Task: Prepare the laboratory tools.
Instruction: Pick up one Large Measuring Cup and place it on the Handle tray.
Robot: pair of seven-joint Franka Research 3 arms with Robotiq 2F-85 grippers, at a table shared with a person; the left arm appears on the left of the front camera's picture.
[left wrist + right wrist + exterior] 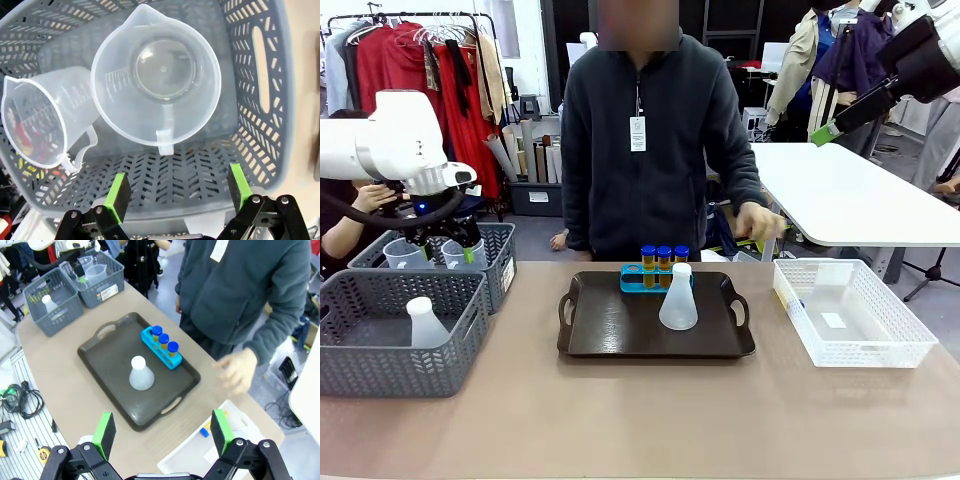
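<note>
Three small yellow-orange tubes (663, 262) with blue caps stand upright in a row in a blue rack (630, 283) at the far edge of the dark tray (610, 335). Nearer on the tray, apart from the rack, a translucent white conical flask (678, 298) stands upright, neck up. A second flask (425, 323) of the same kind stands in the near grey basket (380, 372). The far grey basket (503, 250) holds a clear measuring jug (160, 75), upright and empty, its handle and graduations showing. Just beside it a second jug (45, 120) seems tipped outward, though the wide lens may exaggerate that.
</note>
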